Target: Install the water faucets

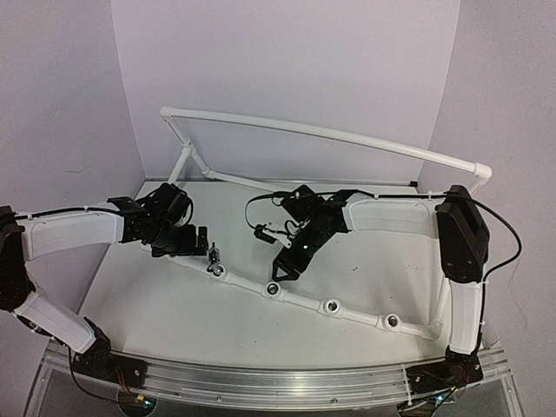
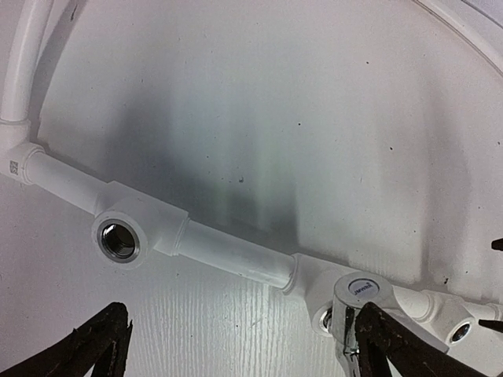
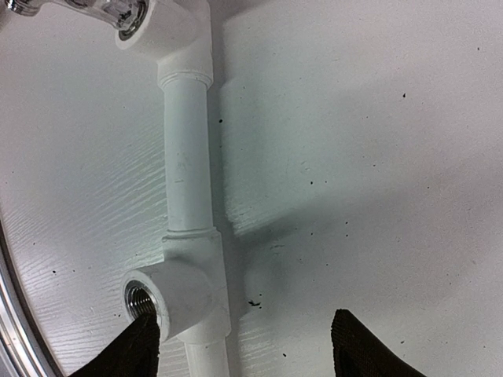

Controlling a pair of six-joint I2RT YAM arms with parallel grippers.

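Observation:
One water faucet, small and chrome, stands in a socket near the left end of the white pipe frame's front pipe. In the left wrist view the faucet shows a round blue-labelled cap, and its stem is partly hidden behind the right finger. My left gripper is open wide with nothing held between its fingers. It sits just left of the faucet in the top view. My right gripper is open over an empty threaded socket, and the faucet shows at the top left. In the top view the right gripper hovers above that socket.
Two more empty sockets follow along the front pipe to the right. Another empty socket lies left of the faucet, near the pipe's corner. The frame's raised back rail arches over the white table. Purple walls enclose the table.

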